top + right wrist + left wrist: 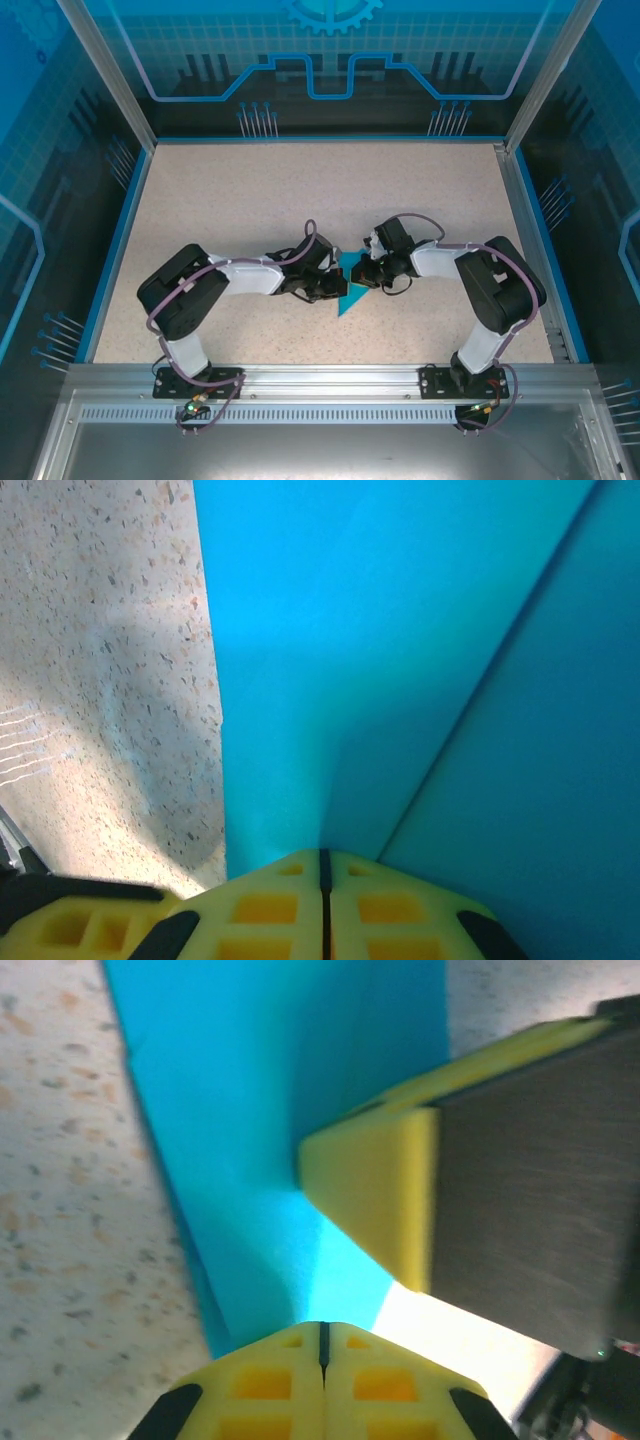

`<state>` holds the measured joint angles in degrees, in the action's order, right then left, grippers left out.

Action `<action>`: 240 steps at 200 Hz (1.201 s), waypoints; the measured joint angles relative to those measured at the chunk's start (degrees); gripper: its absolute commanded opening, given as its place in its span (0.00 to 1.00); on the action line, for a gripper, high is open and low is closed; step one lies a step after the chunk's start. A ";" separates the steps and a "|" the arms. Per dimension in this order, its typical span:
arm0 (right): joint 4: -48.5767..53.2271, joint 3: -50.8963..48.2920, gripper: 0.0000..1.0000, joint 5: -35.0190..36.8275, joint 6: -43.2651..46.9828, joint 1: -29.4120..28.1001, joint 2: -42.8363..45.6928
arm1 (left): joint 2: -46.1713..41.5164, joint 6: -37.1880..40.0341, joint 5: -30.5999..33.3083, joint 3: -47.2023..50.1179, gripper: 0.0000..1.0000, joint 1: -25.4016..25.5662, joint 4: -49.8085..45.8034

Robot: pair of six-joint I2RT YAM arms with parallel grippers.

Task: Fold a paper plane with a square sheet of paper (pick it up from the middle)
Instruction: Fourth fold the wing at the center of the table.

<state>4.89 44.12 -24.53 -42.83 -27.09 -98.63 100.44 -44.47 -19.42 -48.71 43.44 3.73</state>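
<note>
Left arm: the black-and-white left pincer (328, 292) with yellow foam pads is at the left edge of the teal-blue folded sheet of thin paper (348, 298), touching it. In the left wrist view the pincer (322, 1338) is clenched, its two pads meeting along a thin seam. The paper (260, 1110) narrows down to the pad tips. Whether the paper is pinched in the seam cannot be told.

Paper: it lies on the speckled beige table (250, 200) between the two pincers and is folded to a pointed shape, with the point toward the arm bases.

Right arm: the matching right pincer (370, 275) is at the upper right edge of the paper. One of its yellow fingertips (370, 1190) is pressed onto the paper surface. In the right wrist view the pincer (322, 860) is likewise clenched, seam closed. A straight crease in the paper (380, 630) runs diagonally down to the pad tips, and bare table (100, 680) is seen left of the paper.
</note>
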 measured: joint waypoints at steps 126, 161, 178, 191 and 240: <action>1.62 1.03 0.07 0.11 0.39 -0.02 -0.61 | 1.01 0.02 -4.87 1.53 0.11 0.00 -1.11; 2.12 1.38 0.06 0.09 0.39 -0.02 -0.76 | 1.49 0.02 -4.85 1.64 0.10 0.00 -1.38; 2.14 1.38 0.06 0.09 0.39 -0.02 -0.81 | 1.88 0.02 -4.63 1.62 0.10 0.00 -1.51; 2.34 1.57 0.06 0.09 0.39 -0.02 -0.92 | 1.90 0.04 -4.42 1.62 0.10 0.00 -1.66; 2.67 1.86 0.06 0.04 0.42 -0.02 -1.09 | 0.61 0.52 -4.24 1.51 0.13 0.20 -3.04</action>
<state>7.55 45.98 -24.49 -42.41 -27.11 -99.72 101.06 -43.94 -23.66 -47.20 43.64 0.69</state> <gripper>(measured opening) 0.066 0.123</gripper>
